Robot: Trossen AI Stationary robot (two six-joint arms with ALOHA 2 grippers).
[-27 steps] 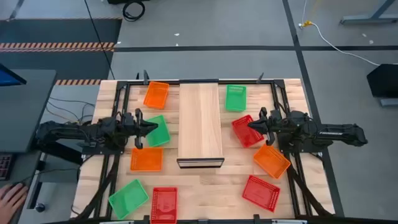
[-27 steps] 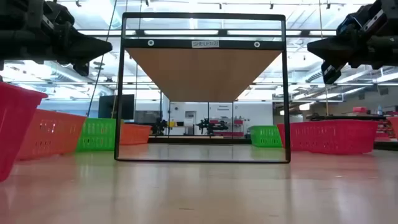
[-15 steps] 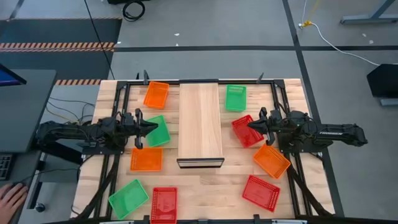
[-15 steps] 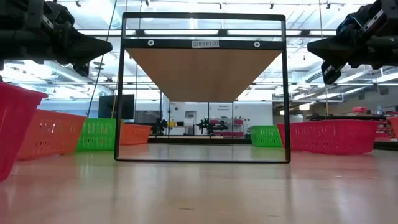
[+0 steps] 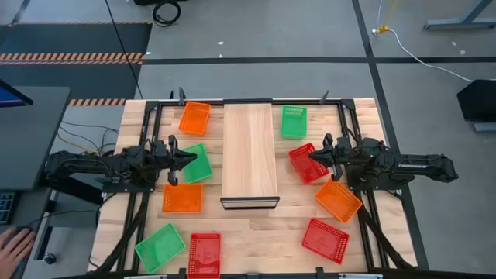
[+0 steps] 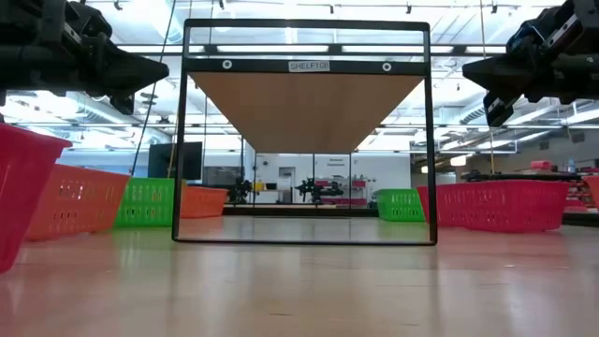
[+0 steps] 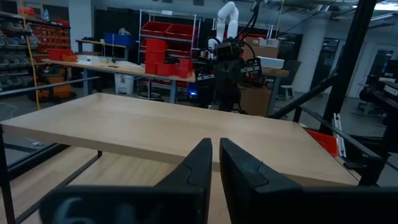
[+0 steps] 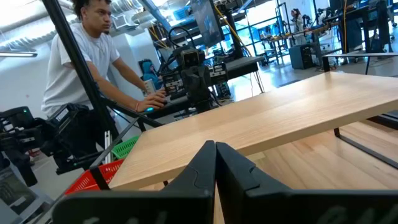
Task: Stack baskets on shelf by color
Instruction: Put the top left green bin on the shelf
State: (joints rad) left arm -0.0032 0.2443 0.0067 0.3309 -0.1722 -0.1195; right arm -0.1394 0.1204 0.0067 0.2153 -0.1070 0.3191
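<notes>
**Both hands hover shut beside a bare shelf, 9 baskets loose on the tabletop**

The shelf [image 5: 249,154] runs down the middle of the tabletop [image 5: 256,232], raised on a thin black frame, with its dark front edge toward the near side. Nothing rests on its pale wood top.

The left hand [image 5: 191,159] hangs above the tabletop just left of the shelf, pointing at it, its 2 fingers [image 7: 198,163] pressed narrow with only a slit between them and nothing held. It sits over a green basket [image 5: 198,163]. The right hand [image 5: 312,156] mirrors it on the other side of the shelf, fingers [image 8: 214,160] closed together and empty, over a red basket [image 5: 307,164].

On the left side of the shelf lie 5 baskets. An orange basket [image 5: 194,118] sits at the far corner, apart from the green one under the left hand. A second orange basket [image 5: 182,198] lies nearer, just below that hand. At the near edge a green basket [image 5: 160,246] lies tilted, with a red basket [image 5: 204,253] just beside it.

On the right side lie 4. A green basket [image 5: 294,122] sits at the far end, close to the shelf. Below the red one under the right hand, an orange basket [image 5: 338,199] lies tilted, and a red basket [image 5: 325,239] lies nearer the front edge.

A person [image 8: 81,59] in a white shirt stands beyond the tabletop in the right wrist view, and a hand [image 5: 13,248] shows at the lower left corner of the high view.
</notes>
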